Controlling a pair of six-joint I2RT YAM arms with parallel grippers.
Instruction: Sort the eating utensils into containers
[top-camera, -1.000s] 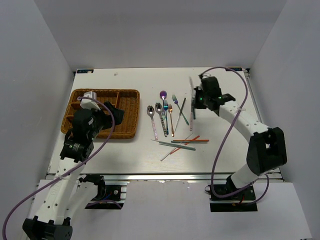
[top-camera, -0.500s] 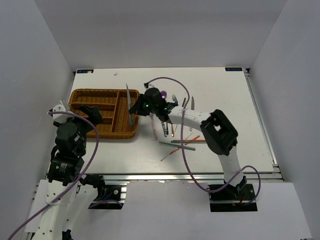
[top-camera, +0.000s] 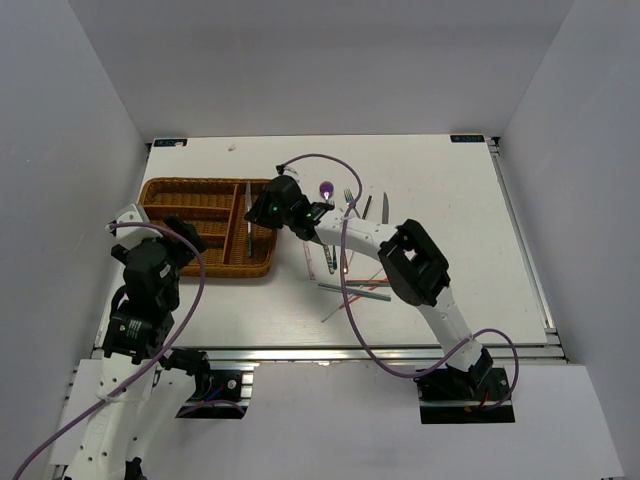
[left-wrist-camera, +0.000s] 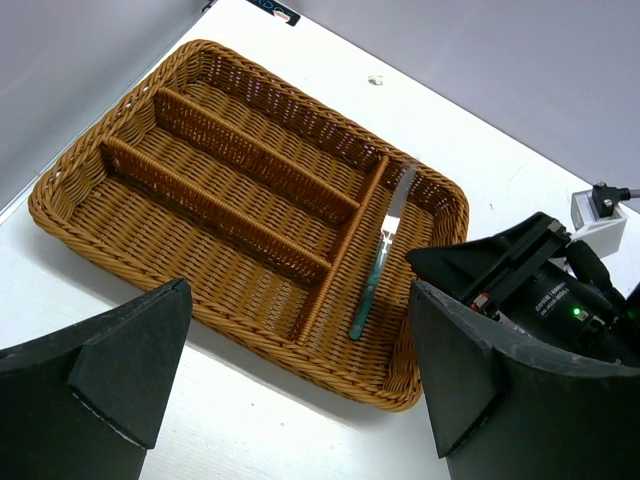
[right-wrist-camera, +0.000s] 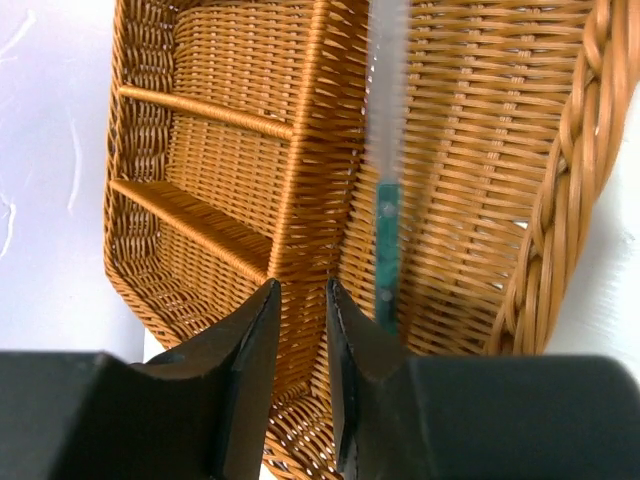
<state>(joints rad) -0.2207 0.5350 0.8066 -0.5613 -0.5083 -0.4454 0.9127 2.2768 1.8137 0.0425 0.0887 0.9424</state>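
The step in hand looks like letting go of the teal-handled metal knife (left-wrist-camera: 378, 255) in the brown woven wicker tray (top-camera: 200, 182). To do it well, the right claw (right-wrist-camera: 300, 300) should part fully first. It should then lift straight up and clear of the woven rim, without sweeping sideways, so that neither finger catches the handle and drags the knife back over the divider.

The right claw hangs over the tray's right end with its fingers only narrowly parted and nothing between them. From its own camera the knife lies just to one side of the fingertips, not in the gap. The knife is smeared there, so it may not be fully at rest.

The left wrist view shows the knife more plainly. It lies lengthwise in the long end compartment, close along the divider, with the handle toward the near rim and the blade reaching to the far wall.

The left claw (left-wrist-camera: 300, 290) is spread wide and empty, poised over the tray's near side. On the white bench (top-camera: 450, 200), well apart from the tray, the other spoons and forks (top-camera: 330, 225) and the thin coloured chopsticks (top-camera: 355, 290) wait unsorted.
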